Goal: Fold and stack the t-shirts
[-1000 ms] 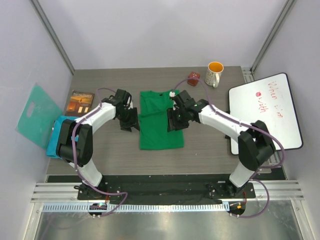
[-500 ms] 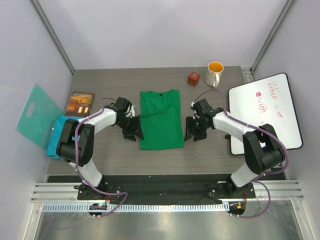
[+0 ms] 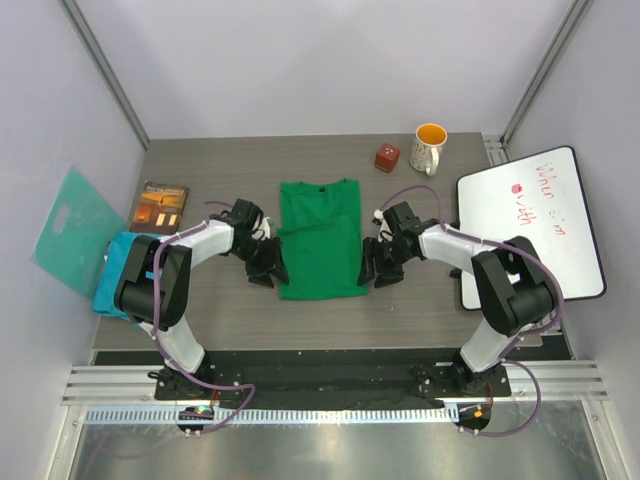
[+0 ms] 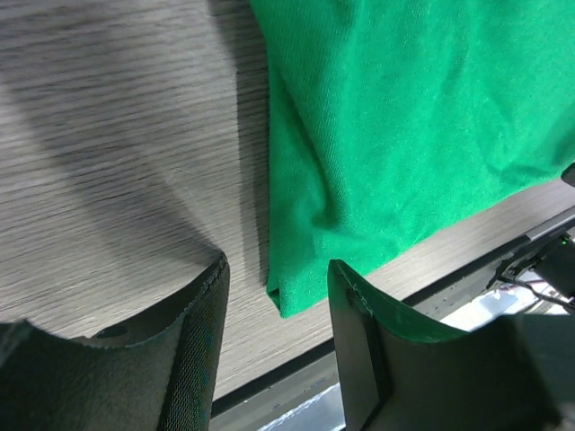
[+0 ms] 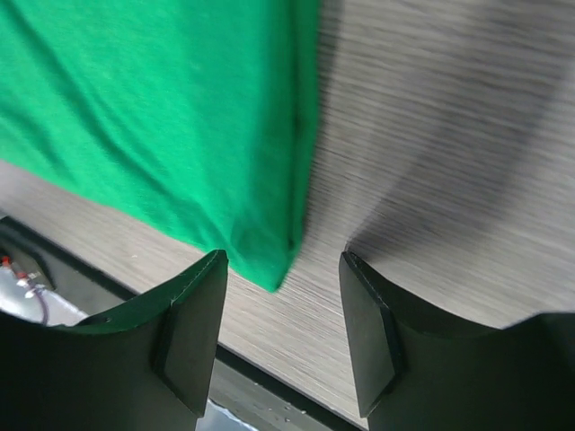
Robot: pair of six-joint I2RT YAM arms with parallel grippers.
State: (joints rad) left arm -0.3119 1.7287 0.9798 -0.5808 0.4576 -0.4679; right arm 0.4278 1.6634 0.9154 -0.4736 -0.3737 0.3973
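My left gripper [image 3: 266,266] is low over the desk [image 3: 200,170] at the near left corner of the green t-shirt [image 3: 318,240], which lies folded lengthwise mid-desk. Its jaws stand partly apart and hold nothing; the wrist view shows that corner between the fingers [image 4: 202,305]. My right gripper [image 3: 379,264] is at the near right corner, jaws wide and empty. I cannot tell whether either one touches the cloth. The teal-blue t-shirt [image 3: 115,265] is bunched at the desk's left edge.

T-shirts: two, green t-shirt [image 3: 320,245] and teal-blue t-shirt [image 3: 112,278]. One mug [image 3: 429,147], red cube [image 3: 387,157], book [image 3: 164,203], teal board [image 3: 72,228], whiteboard [image 3: 535,222]. My grippers: two, left gripper [image 3: 268,268] and right gripper [image 3: 378,268].
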